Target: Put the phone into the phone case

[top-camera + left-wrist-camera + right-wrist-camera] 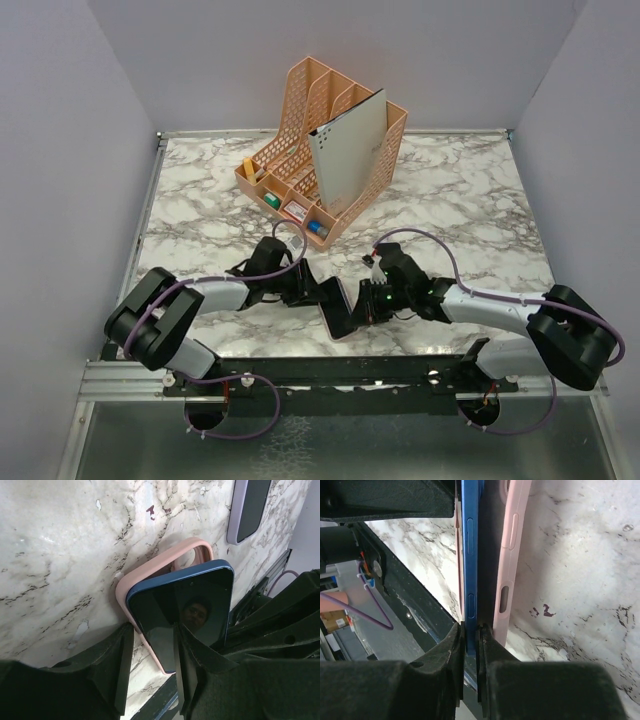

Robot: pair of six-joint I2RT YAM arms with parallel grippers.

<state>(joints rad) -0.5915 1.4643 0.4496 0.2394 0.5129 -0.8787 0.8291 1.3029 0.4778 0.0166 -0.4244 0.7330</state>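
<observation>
A blue phone (336, 300) with a dark screen lies partly over a pink phone case (342, 336) near the table's front edge, between both arms. In the left wrist view the phone (195, 600) sits askew on the case (150, 570). My left gripper (152, 647) is open, its jaws either side of the long edge of phone and case; it shows from above (310, 290). My right gripper (470, 630) is shut on the phone's edge (470, 540), which is lifted off the case wall (512, 535). It shows from above (362, 305).
An orange desk organizer (320, 150) with a grey folder stands at the back centre. A second phone in a lilac case (248, 510) lies just beyond the pink case. The metal rail (300, 372) runs along the table's front edge.
</observation>
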